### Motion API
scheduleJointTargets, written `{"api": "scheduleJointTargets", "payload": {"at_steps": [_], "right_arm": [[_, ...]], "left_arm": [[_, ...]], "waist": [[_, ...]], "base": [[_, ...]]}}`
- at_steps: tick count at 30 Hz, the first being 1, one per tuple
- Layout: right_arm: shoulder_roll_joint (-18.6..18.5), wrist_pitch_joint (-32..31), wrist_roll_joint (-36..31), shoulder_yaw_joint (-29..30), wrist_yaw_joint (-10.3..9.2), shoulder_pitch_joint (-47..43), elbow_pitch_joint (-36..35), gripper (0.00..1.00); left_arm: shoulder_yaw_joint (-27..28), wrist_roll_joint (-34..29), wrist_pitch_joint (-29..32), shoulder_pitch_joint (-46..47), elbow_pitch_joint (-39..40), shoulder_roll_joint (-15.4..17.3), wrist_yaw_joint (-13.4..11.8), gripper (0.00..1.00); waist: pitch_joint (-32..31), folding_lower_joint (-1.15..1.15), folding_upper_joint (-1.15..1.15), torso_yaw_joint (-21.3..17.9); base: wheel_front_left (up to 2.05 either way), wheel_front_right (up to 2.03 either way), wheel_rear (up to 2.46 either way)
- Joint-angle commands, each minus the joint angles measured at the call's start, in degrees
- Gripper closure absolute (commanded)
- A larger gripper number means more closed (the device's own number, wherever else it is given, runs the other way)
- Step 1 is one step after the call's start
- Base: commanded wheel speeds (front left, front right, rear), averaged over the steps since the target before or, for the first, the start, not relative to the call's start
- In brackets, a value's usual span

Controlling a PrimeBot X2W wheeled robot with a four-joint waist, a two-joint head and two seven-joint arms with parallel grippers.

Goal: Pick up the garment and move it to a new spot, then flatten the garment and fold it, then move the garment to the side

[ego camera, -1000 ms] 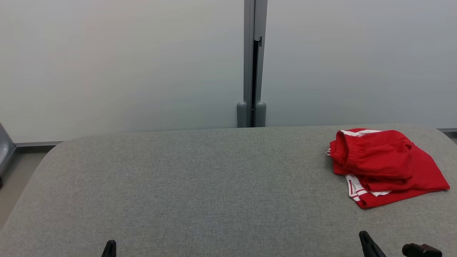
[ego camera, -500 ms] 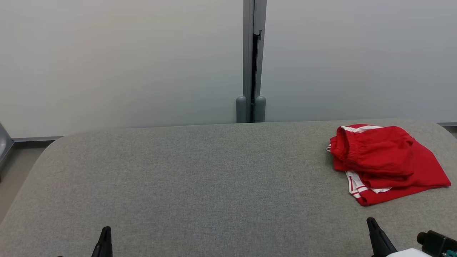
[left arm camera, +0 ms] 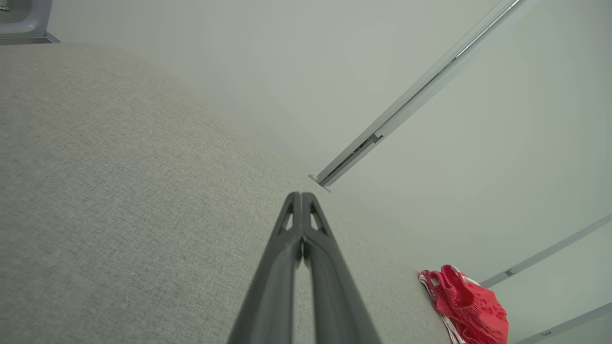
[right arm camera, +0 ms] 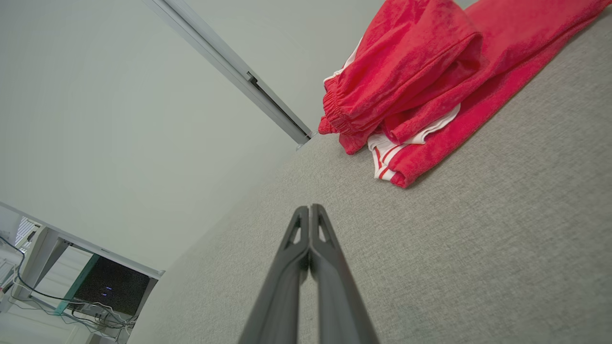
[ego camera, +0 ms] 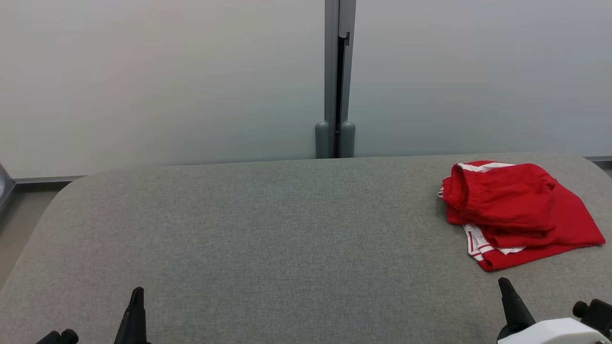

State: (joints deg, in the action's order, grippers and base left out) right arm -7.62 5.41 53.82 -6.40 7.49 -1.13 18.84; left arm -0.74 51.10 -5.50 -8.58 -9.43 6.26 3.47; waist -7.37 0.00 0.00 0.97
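The garment (ego camera: 516, 212) is a pair of red shorts with white striped trim, lying in a loose folded heap at the far right of the grey fabric table (ego camera: 287, 229). It also shows in the right wrist view as garment (right arm camera: 420, 81) and small in the left wrist view as garment (left arm camera: 471, 306). My right gripper (ego camera: 504, 283) is shut and empty, just in front of the garment, apart from it. Its tips (right arm camera: 309, 208) meet above bare fabric. My left gripper (ego camera: 138, 290) is shut and empty near the table's front left, its tips (left arm camera: 301, 195) pressed together.
Pale partition panels stand behind the table, joined by a grey post (ego camera: 335, 95). The table's rounded corners fall away at far left and far right. A desk with a dark box and cables (right arm camera: 105, 286) stands off to the side.
The whole head view has shifted, so the camera has moved. Both grippers now reach further up into view over the table's front. The garment lies as before.
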Motion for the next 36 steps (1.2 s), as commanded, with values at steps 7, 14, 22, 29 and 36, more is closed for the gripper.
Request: {"api": "scheduleJointTargets", "payload": {"at_steps": [7,14,22,29,36], "right_arm": [[0.36,-1.68,5.48,2.10,0.00,2.46,-1.52,1.00],[0.87,-2.96,9.46,3.45,0.00,3.03,-1.93,1.00],[1.42,-4.28,13.67,4.86,0.01,3.75,-2.42,1.00],[1.88,-5.38,17.13,6.00,0.01,4.33,-2.79,1.00],[2.33,-6.41,20.35,7.13,0.01,4.85,-3.13,1.00]], "left_arm": [[1.42,5.87,1.52,3.55,-0.09,-0.19,0.78,1.00],[2.16,10.10,2.84,4.97,-0.64,-0.53,1.25,1.00],[2.94,14.63,4.16,6.52,-1.21,-0.93,1.68,1.00],[3.57,18.32,5.31,7.77,-1.68,-1.27,2.00,1.00],[4.19,21.79,6.35,8.96,-2.10,-1.59,2.28,1.00]], "waist": [[0.67,0.00,0.00,-0.09],[1.28,0.00,0.00,-0.17],[1.97,0.00,0.00,-0.25],[2.58,0.00,0.00,-0.33],[3.18,0.00,0.00,-0.41]], "base": [[0.00,0.00,0.00],[0.00,0.00,0.00],[0.00,0.00,0.00],[0.00,0.00,0.00],[0.00,0.00,0.00]]}}
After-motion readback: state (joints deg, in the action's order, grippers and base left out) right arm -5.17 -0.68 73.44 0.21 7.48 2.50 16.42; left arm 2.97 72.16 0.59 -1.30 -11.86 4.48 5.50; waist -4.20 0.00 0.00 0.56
